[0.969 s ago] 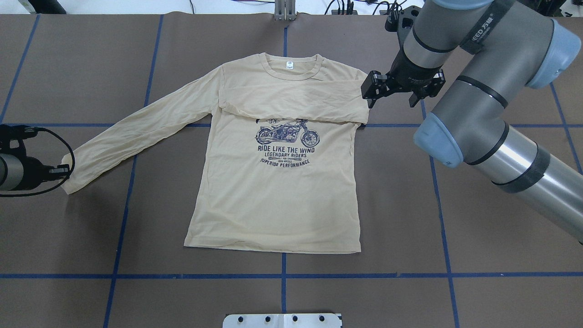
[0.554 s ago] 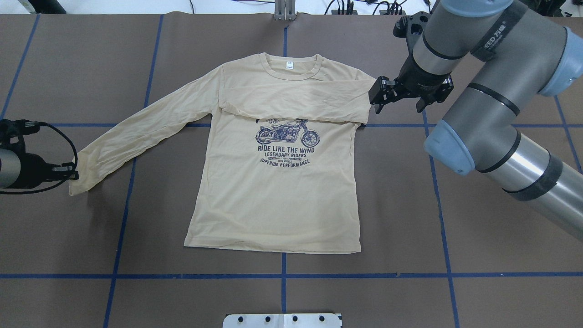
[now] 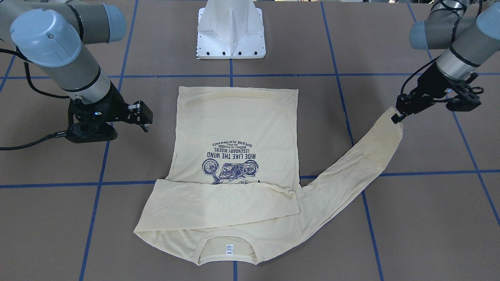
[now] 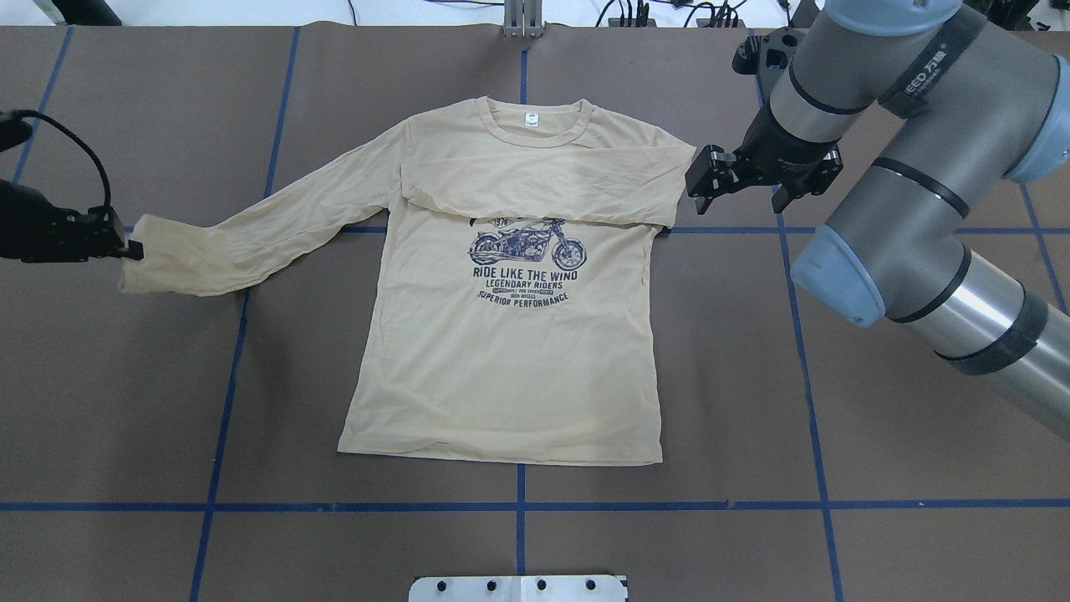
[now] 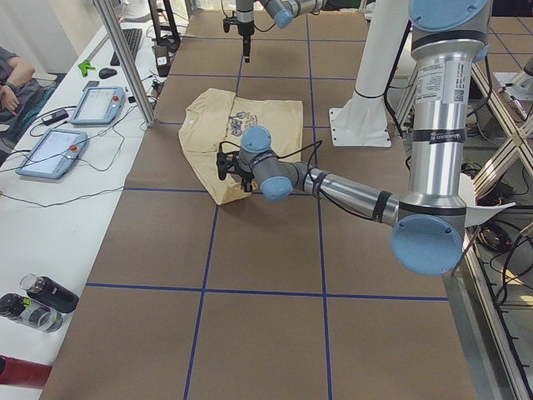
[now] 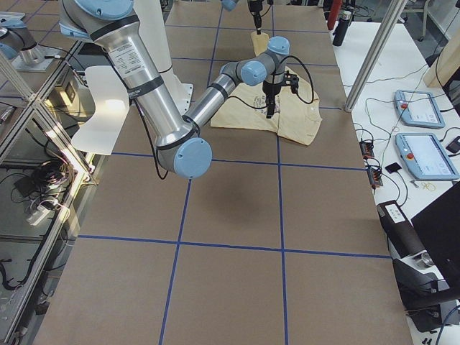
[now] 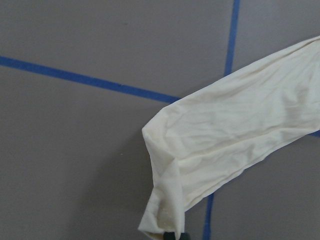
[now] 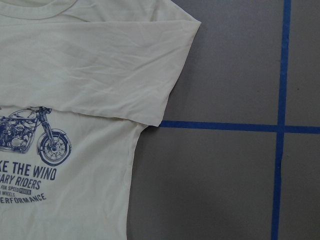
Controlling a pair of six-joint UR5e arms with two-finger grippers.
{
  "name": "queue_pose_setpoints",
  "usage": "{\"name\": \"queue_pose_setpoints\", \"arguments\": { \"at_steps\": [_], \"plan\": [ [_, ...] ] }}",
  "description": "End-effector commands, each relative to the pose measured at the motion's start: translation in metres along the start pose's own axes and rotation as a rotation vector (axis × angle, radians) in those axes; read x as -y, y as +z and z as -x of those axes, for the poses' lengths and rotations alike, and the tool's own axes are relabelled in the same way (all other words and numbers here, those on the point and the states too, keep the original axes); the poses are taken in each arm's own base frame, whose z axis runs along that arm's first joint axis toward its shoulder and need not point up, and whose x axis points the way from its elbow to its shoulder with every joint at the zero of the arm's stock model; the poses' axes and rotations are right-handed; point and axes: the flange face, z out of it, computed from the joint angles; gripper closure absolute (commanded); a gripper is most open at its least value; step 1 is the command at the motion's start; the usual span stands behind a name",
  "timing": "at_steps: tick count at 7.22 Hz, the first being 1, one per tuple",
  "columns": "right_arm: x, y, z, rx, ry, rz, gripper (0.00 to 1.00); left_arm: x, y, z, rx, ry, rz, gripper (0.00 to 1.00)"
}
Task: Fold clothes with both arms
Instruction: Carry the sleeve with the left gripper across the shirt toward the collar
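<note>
The cream-yellow long-sleeved T-shirt [image 4: 510,359] lies flat on the brown table, motorcycle print up, neck label at the far edge. One sleeve is folded across the chest [image 4: 543,180]. The other sleeve [image 4: 251,238] stretches out toward the left arm. My left gripper [image 4: 129,249] is shut on that sleeve's cuff [image 3: 394,117] and holds it off the table; the sleeve hangs in the left wrist view [image 7: 225,145]. My right gripper [image 4: 740,199] is open and empty, just off the shirt's folded shoulder [image 8: 170,65], not touching the cloth.
The white pedestal base [image 3: 231,31] stands at the robot's side of the table. Blue tape lines [image 4: 518,506] grid the brown mat. Tablets [image 5: 50,150], bottles [image 5: 37,300] and an aluminium post [image 5: 125,58] sit along the operators' side.
My left gripper has carried the sleeve cuff farther from the robot and lifted it, bending the sleeve's end. My right gripper has drifted slightly away from the shirt's shoulder, still open.
</note>
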Motion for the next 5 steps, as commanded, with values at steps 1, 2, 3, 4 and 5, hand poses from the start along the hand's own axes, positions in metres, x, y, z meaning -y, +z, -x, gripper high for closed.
{"name": "queue_pose_setpoints", "arguments": {
  "at_steps": [1, 2, 3, 4, 5],
  "plan": [
    [-0.022, -0.008, -0.029, 0.005, 0.007, -0.003, 0.01, 0.047, -0.031, -0.093, -0.077, -0.092, 0.026, 1.0],
    [-0.027, -0.01, -0.042, 0.0, 0.015, -0.004, 0.01, 0.065, -0.03, -0.136, -0.11, -0.15, 0.024, 1.0],
    [-0.034, -0.011, -0.063, -0.012, 0.005, -0.007, 0.01, 0.073, -0.031, -0.178, -0.147, -0.205, 0.03, 1.0],
    [-0.039, -0.009, -0.091, -0.034, -0.006, -0.001, 0.0, 0.069, -0.027, -0.225, -0.182, -0.254, 0.058, 1.0],
    [-0.042, -0.006, -0.118, -0.054, -0.021, 0.008, 0.0, 0.054, -0.025, -0.271, -0.22, -0.296, 0.095, 1.0]
  ]
}}
